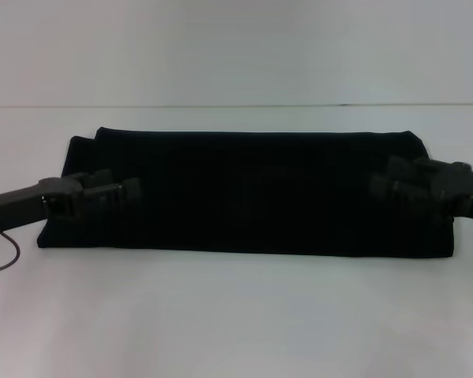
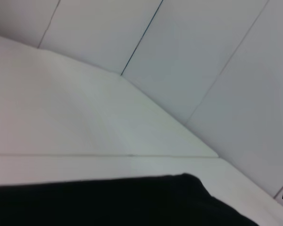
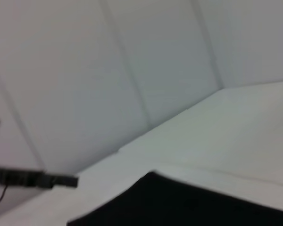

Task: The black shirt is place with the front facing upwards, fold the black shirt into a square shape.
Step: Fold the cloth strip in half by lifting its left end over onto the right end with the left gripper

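Both sets of fingers are parted, as the left gripper (image 1: pixel 130 193) and right gripper (image 1: pixel 376 187) sit over opposite ends of the large black soft-fabric shirt (image 1: pixel 252 189), folded into a long band on the white table (image 1: pixel 236 315).

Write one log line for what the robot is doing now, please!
stage: black fabric shirt folded into wide band | left pincer: at its left end | right pincer: at its right end

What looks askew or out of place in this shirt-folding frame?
Mostly tidy. The black shirt lies as a long band, but at its far-left corner a lower layer sticks out unaligned. The left gripper and right gripper sit over its ends.
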You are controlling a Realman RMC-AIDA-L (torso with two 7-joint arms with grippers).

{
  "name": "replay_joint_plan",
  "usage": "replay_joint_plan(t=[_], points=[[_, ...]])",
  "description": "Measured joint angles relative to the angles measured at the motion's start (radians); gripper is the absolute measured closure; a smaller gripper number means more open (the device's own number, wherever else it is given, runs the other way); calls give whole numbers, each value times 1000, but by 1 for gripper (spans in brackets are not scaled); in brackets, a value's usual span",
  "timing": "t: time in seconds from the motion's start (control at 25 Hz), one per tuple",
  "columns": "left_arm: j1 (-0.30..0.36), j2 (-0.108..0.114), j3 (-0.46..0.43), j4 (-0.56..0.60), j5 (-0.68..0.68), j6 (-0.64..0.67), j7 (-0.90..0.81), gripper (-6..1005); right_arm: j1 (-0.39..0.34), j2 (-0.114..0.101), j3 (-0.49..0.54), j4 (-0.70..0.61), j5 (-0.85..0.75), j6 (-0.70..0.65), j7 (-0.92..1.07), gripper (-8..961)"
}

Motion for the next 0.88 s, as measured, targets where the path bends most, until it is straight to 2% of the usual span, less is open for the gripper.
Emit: replay_joint_plan(t=[0.12,0.28,0.56,0.88], points=[[3,6,9,-10,26,1,-35,106,18,-11,-52,-2,-30,-17,-13,376],[3,23,45,-9,94,14,-158,107,53,-23,-130,-4,-85,-41,-20,235],[3,51,53,-19,132,19,-411,108,92,-26,-133,-6,-91,-8,16,9],[-5,85,54,-42,194,-43,-638,108,116,-29,-142,-6,-95,-6,24,9]])
